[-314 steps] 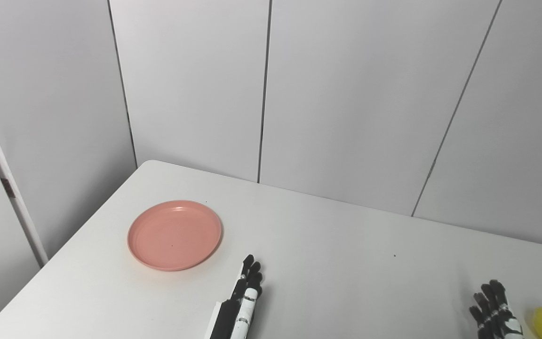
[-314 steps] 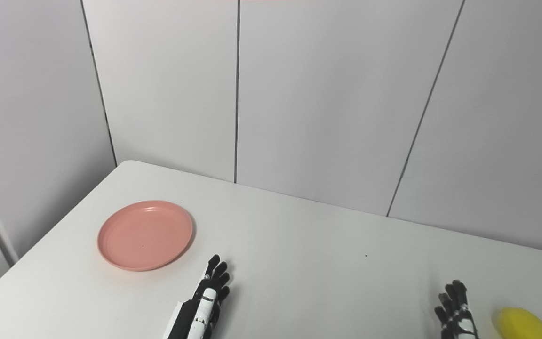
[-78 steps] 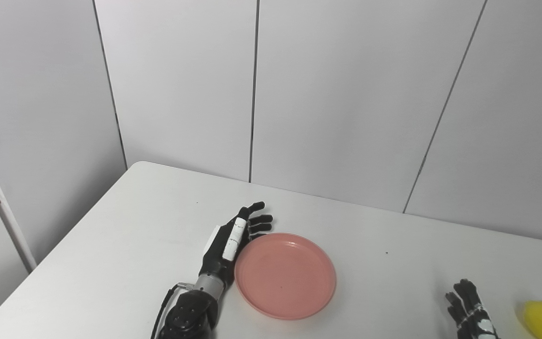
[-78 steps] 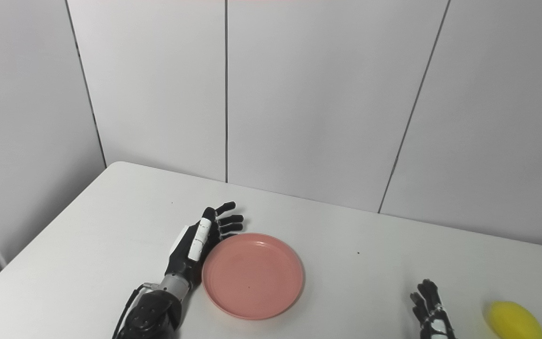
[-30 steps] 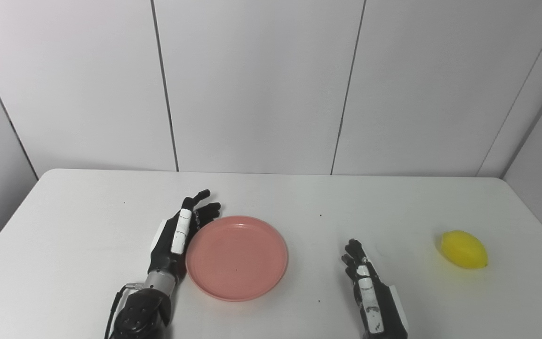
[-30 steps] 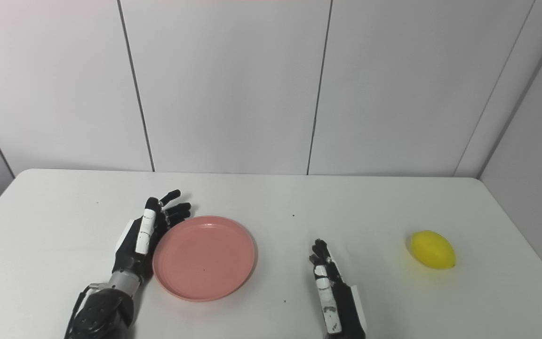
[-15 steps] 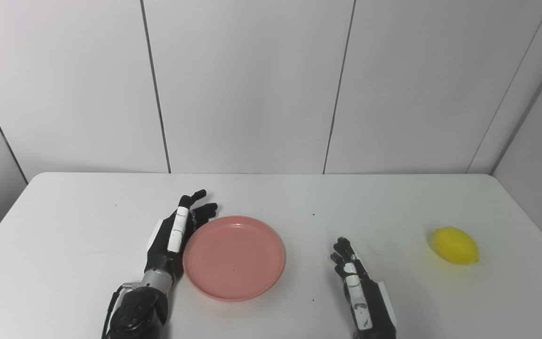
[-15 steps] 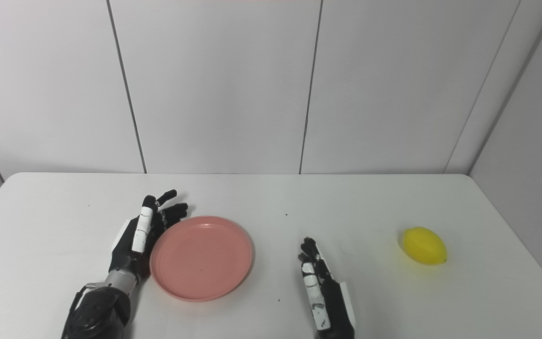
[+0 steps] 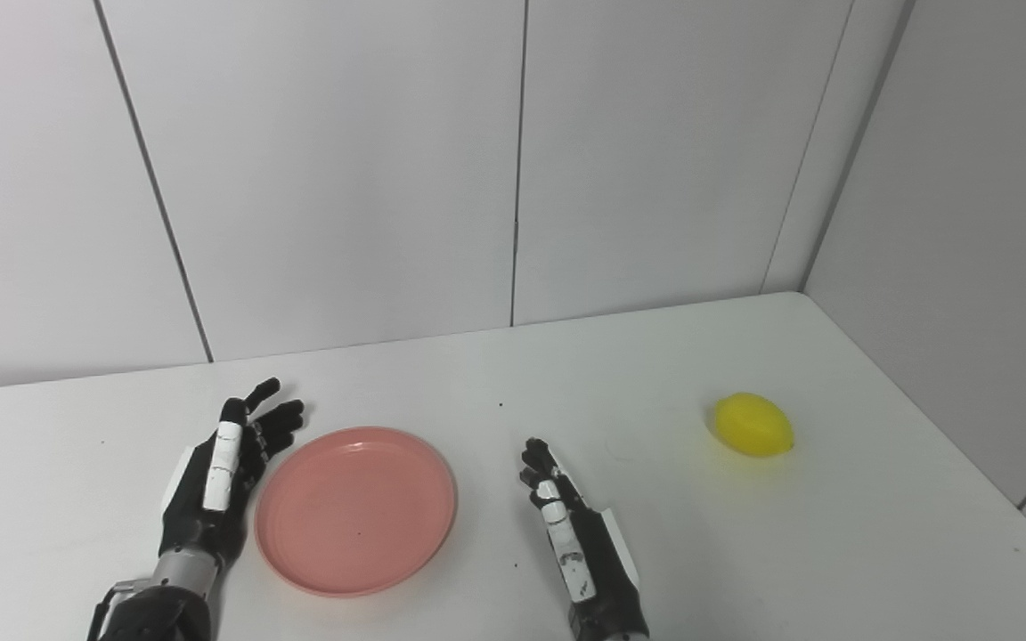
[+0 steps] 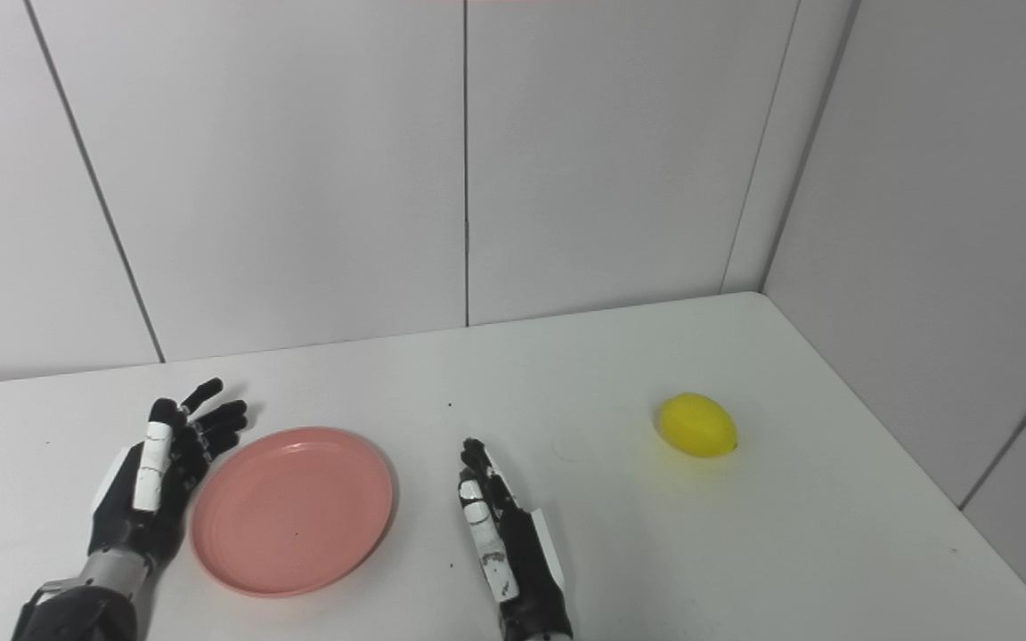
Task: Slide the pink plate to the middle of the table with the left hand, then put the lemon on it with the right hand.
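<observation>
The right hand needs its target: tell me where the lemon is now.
The lemon lies on the table toward its right edge, right of the right hand and not touching it.

A white table (image 9: 834,552) stands against grey panelled walls (image 9: 344,169)

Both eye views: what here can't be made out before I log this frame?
- Left hand: whether it touches the pink plate rim; the hand's own edge hides any gap, both views.
- Right hand: its wrist is cut off by the bottom edge.
- Lemon: its underside is hidden by its own body.
- Table: dark specks too small to identify.
</observation>
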You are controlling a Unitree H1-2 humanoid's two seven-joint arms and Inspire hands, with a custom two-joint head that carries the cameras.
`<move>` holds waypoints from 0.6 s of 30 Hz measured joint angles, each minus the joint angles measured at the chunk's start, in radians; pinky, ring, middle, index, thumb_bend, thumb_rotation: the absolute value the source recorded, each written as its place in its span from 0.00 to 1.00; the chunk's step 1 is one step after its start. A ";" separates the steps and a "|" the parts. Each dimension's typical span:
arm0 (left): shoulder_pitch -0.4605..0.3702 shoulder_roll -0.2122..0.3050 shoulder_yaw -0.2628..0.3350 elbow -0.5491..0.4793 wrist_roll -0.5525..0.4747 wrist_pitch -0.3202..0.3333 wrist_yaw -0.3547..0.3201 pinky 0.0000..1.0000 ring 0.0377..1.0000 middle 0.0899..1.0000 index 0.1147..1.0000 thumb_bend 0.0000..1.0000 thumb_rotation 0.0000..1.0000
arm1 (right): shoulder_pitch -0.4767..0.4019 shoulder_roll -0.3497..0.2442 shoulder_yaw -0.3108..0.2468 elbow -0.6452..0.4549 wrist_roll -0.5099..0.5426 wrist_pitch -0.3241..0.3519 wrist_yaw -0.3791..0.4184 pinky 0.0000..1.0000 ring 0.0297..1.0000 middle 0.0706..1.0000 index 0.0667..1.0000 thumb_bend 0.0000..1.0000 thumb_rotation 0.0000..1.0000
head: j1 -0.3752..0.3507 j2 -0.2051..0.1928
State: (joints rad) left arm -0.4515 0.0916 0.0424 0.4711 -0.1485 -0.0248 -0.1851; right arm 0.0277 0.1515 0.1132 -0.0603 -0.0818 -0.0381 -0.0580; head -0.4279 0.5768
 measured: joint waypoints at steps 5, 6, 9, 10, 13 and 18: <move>-0.001 0.000 0.004 0.002 0.000 -0.004 0.000 0.87 0.81 0.76 0.82 0.81 0.92 | -0.002 0.003 0.005 0.001 -0.035 -0.006 -0.012 0.90 0.90 0.91 0.90 0.76 0.98 | 0.003 0.000; -0.001 -0.001 0.004 0.002 0.000 -0.004 0.000 0.87 0.81 0.77 0.82 0.80 0.92 | -0.001 0.003 0.009 0.001 -0.062 -0.010 -0.025 0.89 0.89 0.90 0.89 0.76 0.98 | 0.008 0.002; -0.002 -0.001 0.003 0.003 0.000 -0.004 0.000 0.88 0.81 0.76 0.82 0.80 0.93 | 0.002 0.002 0.013 0.000 -0.124 -0.036 -0.065 0.79 0.83 0.85 0.84 0.75 0.91 | 0.017 0.002; -0.003 -0.002 0.003 0.004 0.000 -0.004 0.000 0.88 0.81 0.76 0.82 0.80 0.93 | 0.005 0.003 0.012 -0.003 -0.149 -0.048 -0.084 0.79 0.82 0.84 0.83 0.75 0.91 | 0.017 0.002; -0.005 -0.005 0.002 0.004 0.001 -0.005 0.001 0.87 0.81 0.76 0.82 0.80 0.93 | 0.025 -0.003 0.007 -0.034 -0.214 -0.052 -0.115 0.74 0.79 0.81 0.82 0.76 0.90 | 0.020 0.000; -0.005 -0.004 0.003 0.008 0.001 -0.017 0.003 0.87 0.81 0.76 0.83 0.80 0.94 | 0.045 -0.070 -0.021 -0.149 -0.332 -0.037 -0.120 0.75 0.79 0.81 0.81 0.73 0.92 | 0.020 -0.002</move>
State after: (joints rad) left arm -0.4566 0.0878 0.0458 0.4792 -0.1475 -0.0416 -0.1819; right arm 0.0729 0.0814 0.0926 -0.2094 -0.4134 -0.0754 -0.1775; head -0.4080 0.5753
